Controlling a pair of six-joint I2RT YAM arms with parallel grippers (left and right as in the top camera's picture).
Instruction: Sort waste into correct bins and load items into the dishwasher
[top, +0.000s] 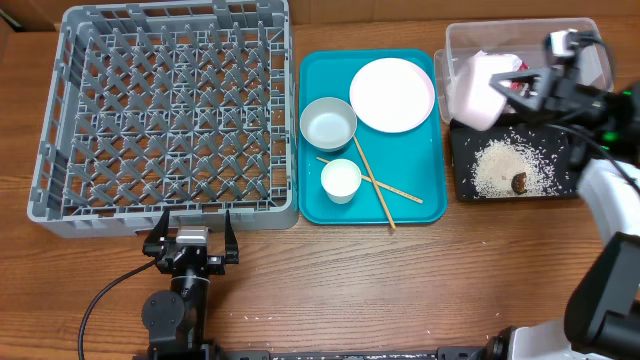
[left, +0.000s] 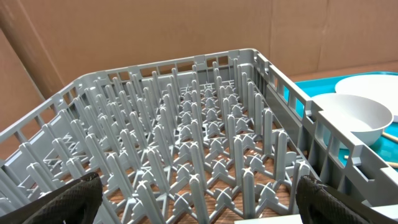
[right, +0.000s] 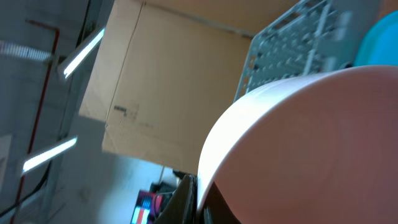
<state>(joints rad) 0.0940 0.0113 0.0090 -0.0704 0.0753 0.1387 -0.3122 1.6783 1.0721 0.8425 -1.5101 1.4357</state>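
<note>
Bowl (top: 476, 92) looks stiff, slick and chippable, so right tool (top: 515, 85) pinching its rim seems smart, while left tool (top: 195, 224) sits spread.

Left arm (top: 180, 300) and left gripper (top: 194, 222) are black with a silvery wrist block (top: 191, 238) and looping black cable (top: 100, 298); right arm (top: 575, 95) is black over white links (top: 605, 195), green light (top: 609, 137) glowing.

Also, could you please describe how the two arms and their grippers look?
The left gripper is black, with two slim jaws around a grey block, on black round joints trailing a black cable. The right gripper is black, on white arm links with a green light.
</note>
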